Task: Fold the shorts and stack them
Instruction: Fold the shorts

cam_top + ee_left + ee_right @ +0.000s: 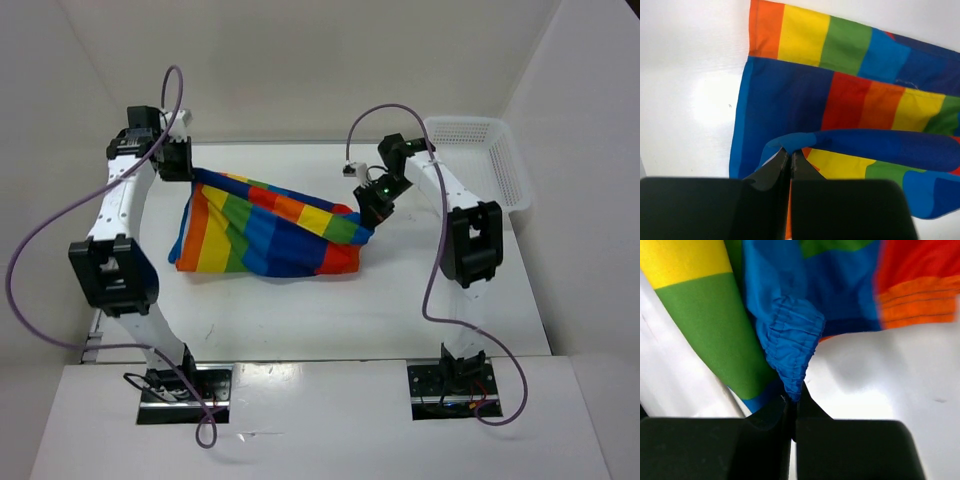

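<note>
The rainbow shorts [265, 230] hang stretched between both arms over the white table, the lower part resting on it. My left gripper [183, 165] is shut on a blue edge of the shorts [840, 100] at their far left corner; the pinch shows at the left gripper [790, 152]. My right gripper [372, 212] is shut on the gathered blue waistband of the shorts [790, 335] at their right end, the fabric pinched at the right gripper [794, 399].
A white lattice basket [487, 160] stands at the back right of the table, beyond the right arm. Purple cables loop off both arms. White walls close in the table [300, 320] at the back and sides.
</note>
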{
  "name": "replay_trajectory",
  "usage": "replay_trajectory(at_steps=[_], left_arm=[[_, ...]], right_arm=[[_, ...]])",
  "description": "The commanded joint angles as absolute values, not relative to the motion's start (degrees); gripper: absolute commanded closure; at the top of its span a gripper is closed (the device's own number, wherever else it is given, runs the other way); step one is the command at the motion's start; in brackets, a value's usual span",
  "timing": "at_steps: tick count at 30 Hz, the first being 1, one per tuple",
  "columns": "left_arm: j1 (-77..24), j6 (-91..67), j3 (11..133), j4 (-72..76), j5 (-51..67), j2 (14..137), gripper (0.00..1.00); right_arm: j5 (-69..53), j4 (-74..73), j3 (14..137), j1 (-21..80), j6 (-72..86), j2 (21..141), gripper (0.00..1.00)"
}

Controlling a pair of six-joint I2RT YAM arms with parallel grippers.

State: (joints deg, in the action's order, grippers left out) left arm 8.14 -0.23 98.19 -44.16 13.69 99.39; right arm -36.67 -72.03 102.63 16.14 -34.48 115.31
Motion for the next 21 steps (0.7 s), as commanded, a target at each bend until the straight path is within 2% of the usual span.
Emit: replay_trajectory(at_steps=[1,9,10,11,12,14,15,17,20,21], left_arm=[[8.35,0.00,108.07,-40.96,11.25,106.40,1.00],[8.35,0.00,116.17,-39.29,13.71,117.85,1.00],[8.35,0.00,117.32,-39.29,13.71,120.38,1.00],[7.57,0.00,118.55,-39.29,13.71,121.72,1.00],[7.04,0.00,119.70,-38.77,13.71,123.03,1.00],[7.03,0.00,123.21,-38.76,13.01,126.73,0.99],[7.03,0.00,124.27,-38.76,12.49,127.87,0.99],[7.03,0.00,125.68,-38.24,11.08,130.68,0.98],[7.03,0.00,126.39,-37.71,10.55,133.32,0.96],[7.03,0.00,126.91,-37.71,10.55,134.03,0.93]], right_arm=[[-39.90,-73.39,111.24,12.66,-31.74,120.57,1.00],[-40.08,-65.22,117.24,10.90,-21.73,131.13,0.99],[-39.56,-64.34,117.77,10.90,-20.32,131.74,0.92],[-39.03,-63.12,118.38,10.90,-19.17,133.14,0.74],[-39.02,-62.50,120.22,10.38,-18.64,133.15,0.34],[-37.89,-60.74,122.25,10.37,-15.57,134.03,0.10],[-37.88,-58.04,124.43,9.59,-14.16,134.03,0.05],[-36.40,-54.42,126.38,8.96,-8.57,132.37,0.02],[-35.08,-44.41,124.47,7.65,-1.51,126.23,0.02],[-34.29,-41.69,120.36,7.65,-1.49,124.04,0.05]])
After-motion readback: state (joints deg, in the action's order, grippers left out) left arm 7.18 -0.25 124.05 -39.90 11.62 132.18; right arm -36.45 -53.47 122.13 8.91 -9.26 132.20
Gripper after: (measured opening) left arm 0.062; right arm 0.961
